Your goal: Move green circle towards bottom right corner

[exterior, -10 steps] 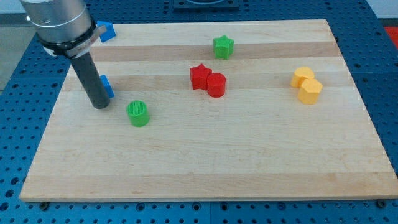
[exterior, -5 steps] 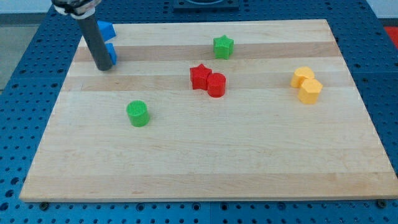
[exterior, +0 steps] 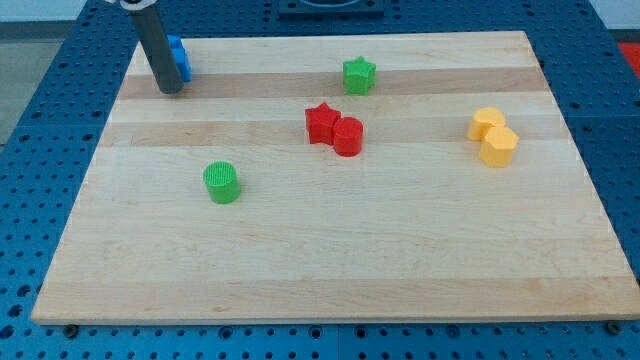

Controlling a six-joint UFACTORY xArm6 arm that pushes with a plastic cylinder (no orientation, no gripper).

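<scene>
The green circle [exterior: 222, 182] stands on the wooden board [exterior: 330, 250], left of the middle. My tip [exterior: 171, 89] is near the board's top left corner, well above and to the left of the green circle, apart from it. The rod stands right against blue blocks [exterior: 180, 58], which it partly hides.
A green star [exterior: 359, 75] sits at the top centre. A red star [exterior: 321, 123] touches a red circle [exterior: 348, 136] in the middle. Two yellow blocks [exterior: 493, 137] sit together at the right.
My tip has moved up the view, from beside the green circle's upper left to the top left corner. The lower blue block has shifted upward with it. The green circle has not moved.
</scene>
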